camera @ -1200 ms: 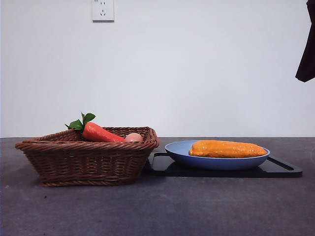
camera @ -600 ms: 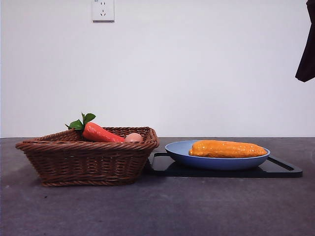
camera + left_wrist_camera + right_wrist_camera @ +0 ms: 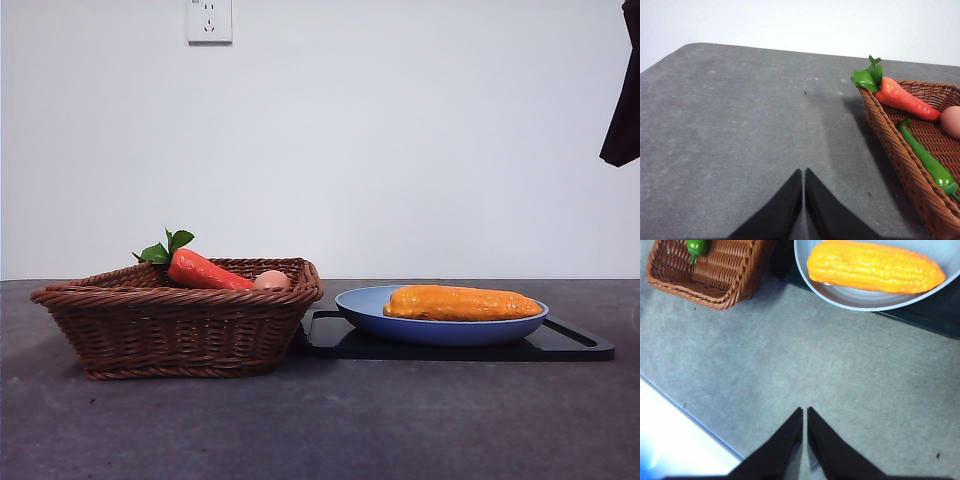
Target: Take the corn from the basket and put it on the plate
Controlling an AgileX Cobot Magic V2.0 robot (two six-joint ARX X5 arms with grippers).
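Corn (image 3: 462,303) lying lengthwise in blue plate (image 3: 440,330), clear of basket (image 3: 180,330).

Set flat across the plate's middle, likely so as not to roll off; plate seated on black tray (image 3: 575,345), just beside the basket. Judged done, with nothing left to carry. Left gripper (image 3: 803,175) over bare worktop (image 3: 740,130) beside the basket, fingers pressed together, empty. Right gripper (image 3: 804,412) above worktop near the plate, fingers likewise pressed together. Green pepper (image 3: 925,157) hidden behind the basket wall from the front; carrot (image 3: 205,270) and pink ball (image 3: 271,280) only partly visible.

Plain white wall (image 3: 400,150) with a socket (image 3: 209,20), behind a dark grey table (image 3: 320,430).
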